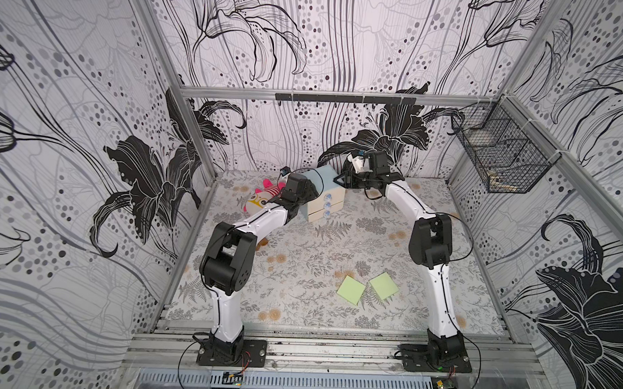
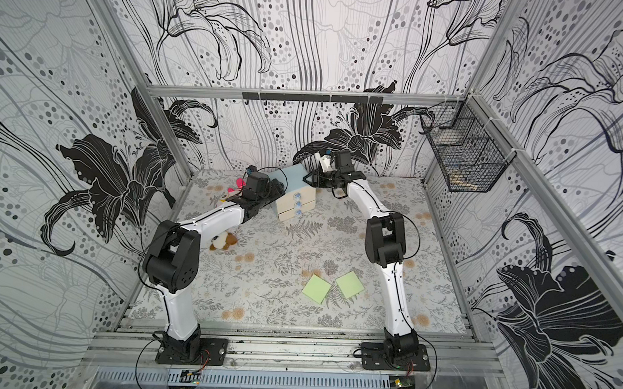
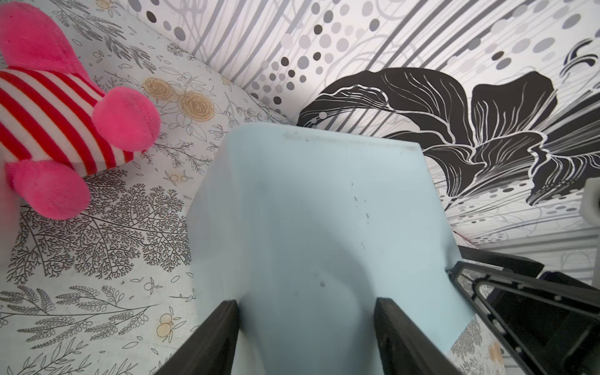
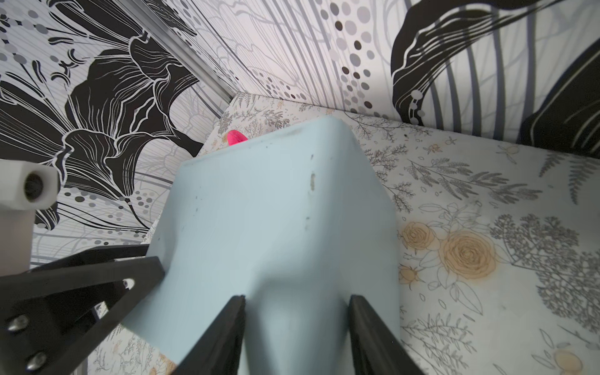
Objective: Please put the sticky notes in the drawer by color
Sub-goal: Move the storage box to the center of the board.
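We see the drawer chest (image 1: 327, 203) standing at the back of the counter (image 1: 300, 266), close to the back wall. All three of its drawers are pushed in. Both arms reach to it, one from each side.

The left end effector (image 3: 306, 303) has its two fingers partly apart. The tips are at the chest's blue shell, which is wider than the gap. We cannot tell if the fingers press on it. The right end effector (image 4: 297, 298) looks the same, with fingers partly apart and tips at the blue shell. Neither one has hold of anything.

A green sticky note (image 1: 350, 290) and a second green sticky note (image 1: 383, 285) lie flat, just beside each other. They are near the front of the counter by the right arm, well apart from the chest.

A pink striped plush toy (image 3: 48, 107) lies near the chest, by the left arm.
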Controlling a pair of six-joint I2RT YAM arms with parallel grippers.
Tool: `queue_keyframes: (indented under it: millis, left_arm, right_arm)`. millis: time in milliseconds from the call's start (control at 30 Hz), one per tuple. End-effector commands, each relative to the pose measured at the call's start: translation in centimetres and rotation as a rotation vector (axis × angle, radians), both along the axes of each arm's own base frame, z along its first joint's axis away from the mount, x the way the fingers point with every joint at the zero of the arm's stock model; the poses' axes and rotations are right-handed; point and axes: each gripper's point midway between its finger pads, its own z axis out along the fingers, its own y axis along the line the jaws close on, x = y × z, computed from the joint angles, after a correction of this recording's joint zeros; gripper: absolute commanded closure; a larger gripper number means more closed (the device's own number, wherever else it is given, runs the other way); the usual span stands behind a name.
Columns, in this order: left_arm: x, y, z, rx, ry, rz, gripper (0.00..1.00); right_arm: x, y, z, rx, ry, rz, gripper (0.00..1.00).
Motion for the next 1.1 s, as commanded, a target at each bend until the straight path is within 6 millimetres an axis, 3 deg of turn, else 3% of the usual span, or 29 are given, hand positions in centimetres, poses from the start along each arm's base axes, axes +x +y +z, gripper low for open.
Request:
queue_keyframes:
  millis: [0,300,500,633,700,833,1067]
  left_arm:
    - [-2.9,-6.0,2.1,-0.073,-0.049,-0.216,0.29]
    - [-7.5,-4.8,1.8,-0.084,-0.02,-0.158,0.3]
    - [-7.7,-2.7,1.4,-0.011,-0.012,-0.074,0.31]
    - [-7.7,-1.8,1.1,0.026,0.001,-0.048,0.31]
    - [-7.8,-1.8,0.7,0.035,0.012,-0.046,0.31]
    - [-7.8,-1.8,0.2,0.044,0.027,-0.054,0.32]
    - [-7.9,-1.9,-1.0,0.055,0.062,-0.065,0.36]
  right_arm:
    - [-4.4,1.7,0.1,0.007,0.065,0.097,0.44]
    - [-6.8,-1.0,0.9,-0.055,0.013,-0.008,0.36]
    - [-7.0,-3.7,4.9,-0.101,-0.123,-0.143,0.33]
    - [-9.3,-5.9,5.9,-0.106,-0.199,-0.225,0.27]
    - [-10.7,-6.7,5.1,-0.114,-0.205,-0.237,0.25]
    - [-13.8,-7.5,1.7,-0.088,-0.173,-0.247,0.23]
    - [-16.5,-5.8,-3.2,0.054,-0.103,-0.252,0.26]
